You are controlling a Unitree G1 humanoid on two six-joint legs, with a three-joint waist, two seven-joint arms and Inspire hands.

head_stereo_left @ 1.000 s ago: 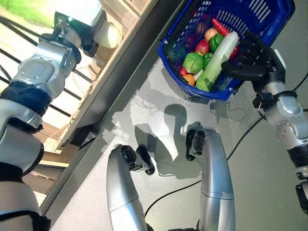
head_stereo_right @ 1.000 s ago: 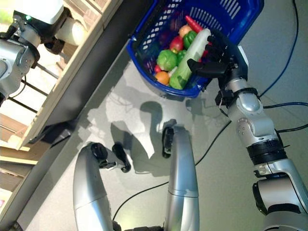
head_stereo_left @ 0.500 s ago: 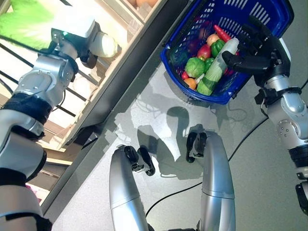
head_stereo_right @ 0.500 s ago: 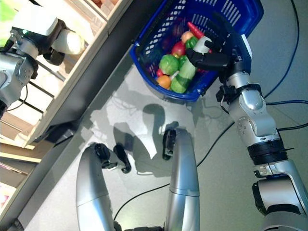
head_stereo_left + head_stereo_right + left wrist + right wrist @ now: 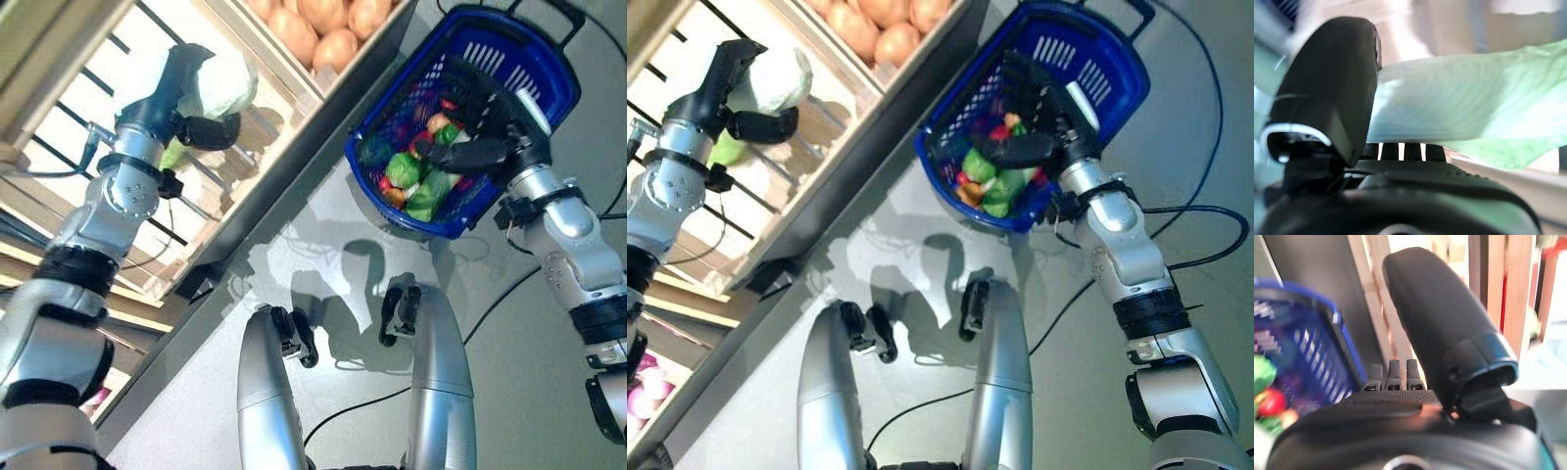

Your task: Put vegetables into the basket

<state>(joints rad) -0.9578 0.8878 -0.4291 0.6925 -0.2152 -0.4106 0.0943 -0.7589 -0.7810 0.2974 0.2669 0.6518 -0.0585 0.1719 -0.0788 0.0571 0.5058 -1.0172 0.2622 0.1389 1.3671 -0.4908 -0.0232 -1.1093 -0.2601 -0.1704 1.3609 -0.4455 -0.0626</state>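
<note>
My left hand (image 5: 181, 83) is up at the stand, its fingers and thumb curled round a pale green cabbage (image 5: 232, 78). The left wrist view shows the thumb (image 5: 1332, 88) against the cabbage's leaf (image 5: 1474, 107). The blue basket (image 5: 529, 59) stands on the floor at the upper right, holding green, red and orange vegetables (image 5: 404, 168). My right hand (image 5: 490, 113) is over the basket's near side with its fingers straight, covering part of the vegetables. In the right wrist view the thumb (image 5: 1440, 318) stands beside the basket's wall (image 5: 1308, 357).
The wooden stand (image 5: 294, 98) with crates and shelves runs along the left and top. Its dark base (image 5: 284, 211) slants between the stand and the basket. Grey floor (image 5: 519, 343) lies to the right.
The camera has shifted. My left hand has risen, turned and closed on the cabbage. My right hand stays over the basket.
</note>
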